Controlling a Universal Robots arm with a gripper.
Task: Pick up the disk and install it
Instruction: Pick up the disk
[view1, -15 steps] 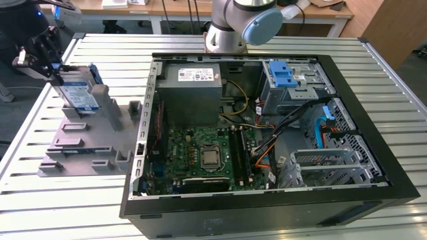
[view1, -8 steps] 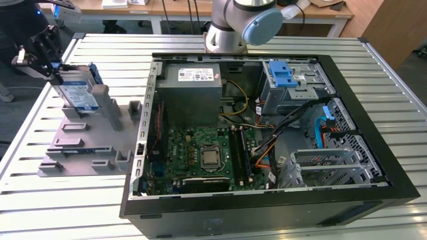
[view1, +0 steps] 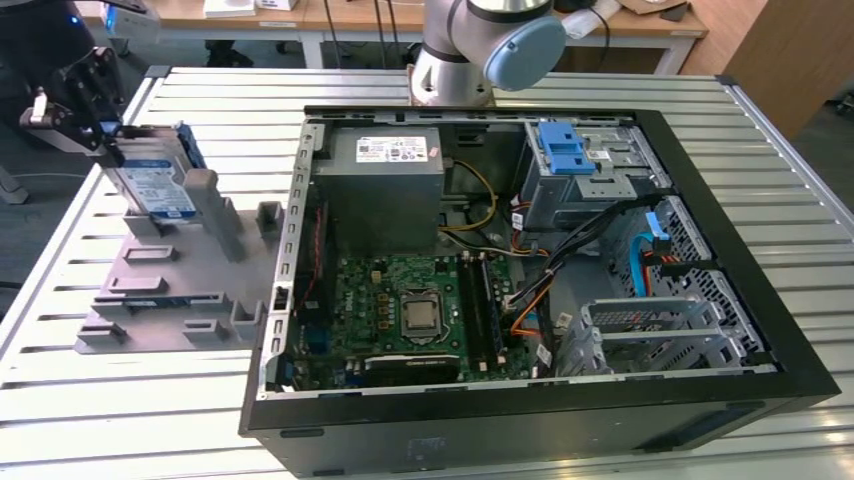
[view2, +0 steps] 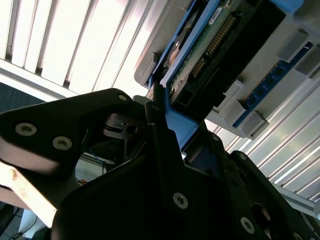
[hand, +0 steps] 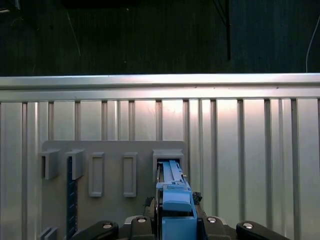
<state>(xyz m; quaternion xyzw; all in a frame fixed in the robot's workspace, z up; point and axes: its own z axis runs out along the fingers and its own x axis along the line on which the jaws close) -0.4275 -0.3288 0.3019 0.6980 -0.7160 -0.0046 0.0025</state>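
The disk (view1: 154, 182) stands on edge in the grey plastic stand (view1: 160, 290) at the exterior view's left, its white-and-blue label facing out and blue rails along its edges. My gripper (view1: 104, 135) is at the disk's upper far end, and its black fingers (view2: 155, 120) lie against the blue rail (view2: 176, 125). In the first wrist view the blue rail (hand: 172, 192) runs out from between the gripper's jaws into a grey slot post (hand: 167, 157) of the stand. The gripper is shut on the disk, which still sits in the stand.
An open computer case (view1: 747, 300) lies on the slatted metal table (view1: 160, 420), right of the stand. Inside are a grey power-supply box (view1: 387, 165), a motherboard (view1: 414, 310), a blue-latched drive bay (view1: 577, 150) and loose cables (view1: 534, 300). The arm's base (view1: 461, 60) stands behind the case.
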